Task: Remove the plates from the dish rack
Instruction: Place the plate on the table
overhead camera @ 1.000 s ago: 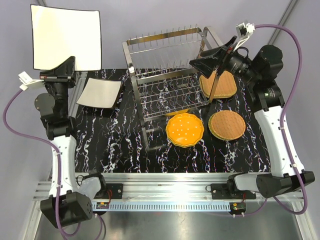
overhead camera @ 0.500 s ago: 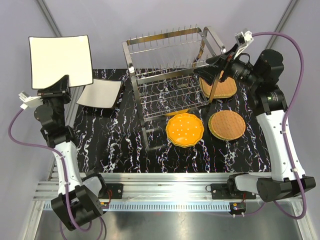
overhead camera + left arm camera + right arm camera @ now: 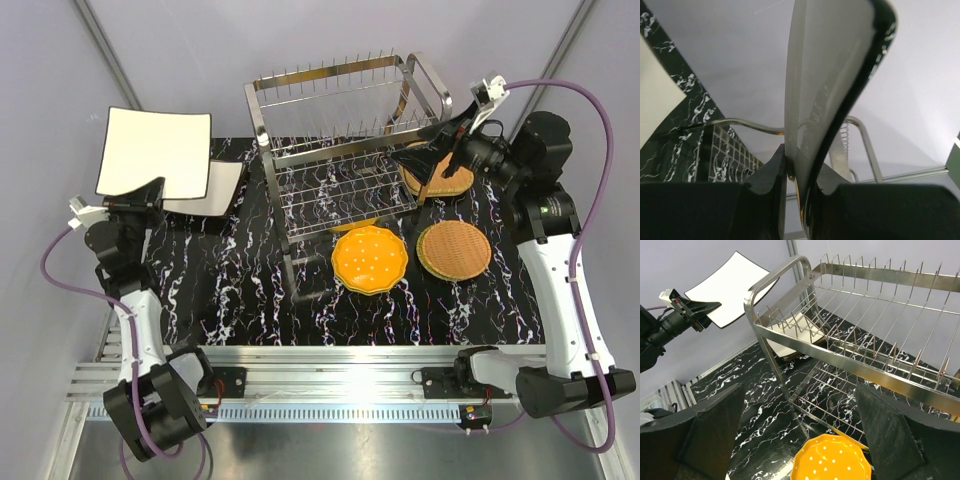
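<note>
The left gripper (image 3: pixel 138 196) was clamped on the lower edge of a large square cream plate (image 3: pixel 155 150) with a dark rim, holding it up in the air off the table's far left corner. In the left wrist view the two dark fingers (image 3: pixel 771 172) pinched that held plate (image 3: pixel 830 75) from both sides, its rim seated deep between them and the rest of it rising well above the fingertips, tilted slightly to the right. A second square cream plate (image 3: pixel 212 190) lay flat on the black marbled table (image 3: pixel 250 285), just left of the dish rack (image 3: pixel 340 150) and partly covered, from the top camera, by the held one.

The right gripper (image 3: pixel 422 148) hung beside the rack's right end with its fingers spread wide and nothing between them. From its wrist camera the two fingers (image 3: pixel 705 440) framed the rack (image 3: pixel 880 340), whose upper prongs and lower tier showed no plates standing in them. It touched neither the rack nor any plate.

An orange scalloped plate (image 3: pixel 370 258) rested on the table in front of the rack, right beside its near edge, and showed at the bottom of the right wrist view (image 3: pixel 832 460). One tan woven plate (image 3: pixel 453 248) lay just to its right. Another tan woven plate (image 3: pixel 445 175) lay farther back, beside the rack's right end, partly hidden beneath the right gripper.
</note>
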Tool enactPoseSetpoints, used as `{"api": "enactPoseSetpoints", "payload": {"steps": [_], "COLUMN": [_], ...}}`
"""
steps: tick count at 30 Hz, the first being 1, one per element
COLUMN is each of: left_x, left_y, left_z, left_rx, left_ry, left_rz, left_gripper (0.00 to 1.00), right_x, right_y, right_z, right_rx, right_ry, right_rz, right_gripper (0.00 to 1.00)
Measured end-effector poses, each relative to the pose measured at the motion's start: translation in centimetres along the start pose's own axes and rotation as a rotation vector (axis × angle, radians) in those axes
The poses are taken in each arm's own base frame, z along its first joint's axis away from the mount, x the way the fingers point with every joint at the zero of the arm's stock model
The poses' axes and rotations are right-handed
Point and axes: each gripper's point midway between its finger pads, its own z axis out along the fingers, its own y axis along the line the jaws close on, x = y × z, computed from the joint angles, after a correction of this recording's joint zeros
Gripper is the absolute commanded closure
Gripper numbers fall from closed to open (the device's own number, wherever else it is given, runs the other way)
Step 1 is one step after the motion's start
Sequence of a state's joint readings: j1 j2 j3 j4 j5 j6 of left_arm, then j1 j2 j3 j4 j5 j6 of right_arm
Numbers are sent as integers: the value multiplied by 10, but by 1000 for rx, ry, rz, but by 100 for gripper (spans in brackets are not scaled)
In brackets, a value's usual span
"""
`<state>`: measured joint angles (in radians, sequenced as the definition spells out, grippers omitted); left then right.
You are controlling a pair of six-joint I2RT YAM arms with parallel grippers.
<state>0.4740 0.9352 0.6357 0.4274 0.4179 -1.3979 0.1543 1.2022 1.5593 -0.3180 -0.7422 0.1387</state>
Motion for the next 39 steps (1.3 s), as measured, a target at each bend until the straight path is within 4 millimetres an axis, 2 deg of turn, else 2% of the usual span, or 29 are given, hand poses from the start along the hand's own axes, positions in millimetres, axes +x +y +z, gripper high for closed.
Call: {"api": "enactPoseSetpoints", "payload": {"steps": [7,17,23,31,39], "left_x": [12,18,21,21,13], "left_y": [44,72,100,146,164], "left_z": [-4,11,22,46,78], "left_rx": [-76,-91,-131,-206,-205], "left_ry": [35,88,121,156,182], "left_rz": [-14,-11,-10,-35,-23], "left_gripper": [100,100,100,100,100], "right_x": [11,16,20,29,31], "right_y": [0,-2,-2,-4,-4], "right_z": [-7,-9,-11,-13,-12], "right_rx": [19,30,32,38,38], "right_ry": [17,26,29,42,44], "right_rz": [-16,-41,-41,-30,-32], "right_gripper": [0,0,0,0,0]}}
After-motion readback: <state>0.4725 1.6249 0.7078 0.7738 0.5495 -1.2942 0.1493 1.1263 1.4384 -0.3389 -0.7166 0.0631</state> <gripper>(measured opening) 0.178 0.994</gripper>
